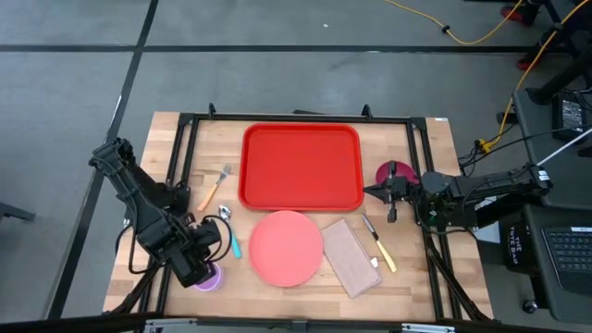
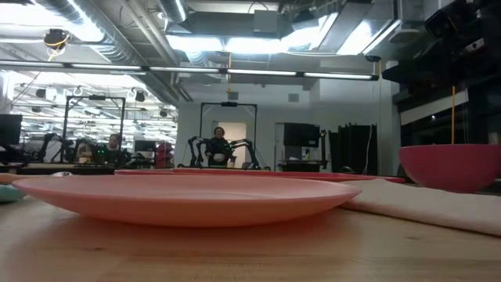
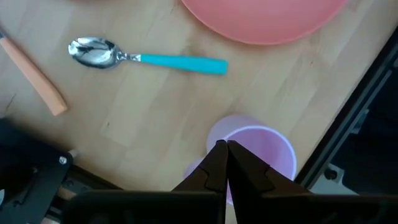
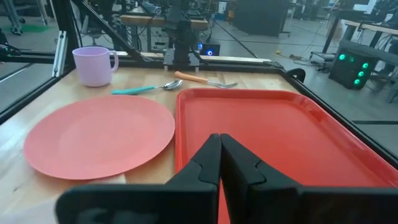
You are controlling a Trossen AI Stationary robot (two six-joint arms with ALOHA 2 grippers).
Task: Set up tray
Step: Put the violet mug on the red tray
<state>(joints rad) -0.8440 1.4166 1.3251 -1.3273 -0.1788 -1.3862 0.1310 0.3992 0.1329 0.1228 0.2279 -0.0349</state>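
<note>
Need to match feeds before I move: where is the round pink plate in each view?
High view: round pink plate, lower centre, just below the large flat red plastic tray.
Low view: foreground, centre-left.
Left wrist: upper edge.
Right wrist: left of centre.
Shared landmark: the tray.

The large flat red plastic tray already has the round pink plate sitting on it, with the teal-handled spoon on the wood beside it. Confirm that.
Not quite. The large flat red plastic tray is empty; the round pink plate lies on the wooden table, just off the tray's near edge, as the high view shows. The teal-handled spoon does lie on the wood beside the plate.
</note>
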